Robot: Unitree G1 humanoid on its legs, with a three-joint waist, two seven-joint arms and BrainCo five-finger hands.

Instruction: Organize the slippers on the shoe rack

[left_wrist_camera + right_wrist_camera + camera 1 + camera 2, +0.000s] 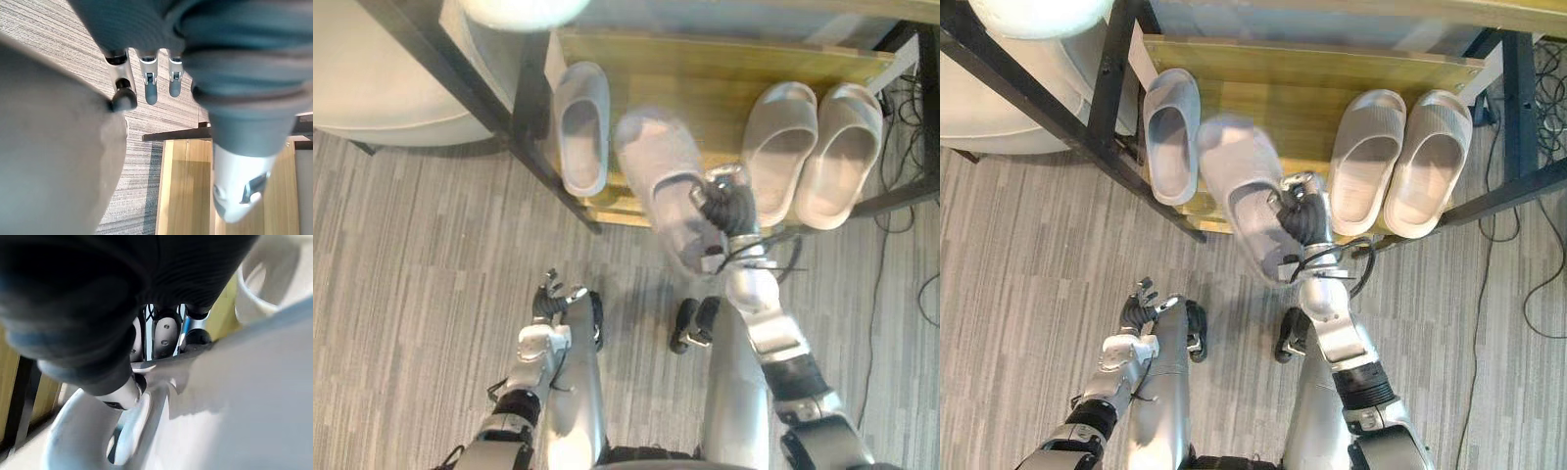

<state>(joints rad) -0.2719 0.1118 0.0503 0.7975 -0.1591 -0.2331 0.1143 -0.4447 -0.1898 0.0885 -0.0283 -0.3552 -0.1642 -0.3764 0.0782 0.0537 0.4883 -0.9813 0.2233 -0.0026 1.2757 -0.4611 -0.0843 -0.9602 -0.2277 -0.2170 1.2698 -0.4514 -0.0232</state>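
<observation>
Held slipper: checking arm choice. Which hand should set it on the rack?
Right. The right hand grips the slipper at the shelf edge; the left hand hangs low over the floor, away from it.

Head stereo pair down onto shoe rack (705,78), wrist cameras close

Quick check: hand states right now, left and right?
Left hand: open, fingers relaxed, holding nothing.
Right hand: closed on the grey slipper.
</observation>
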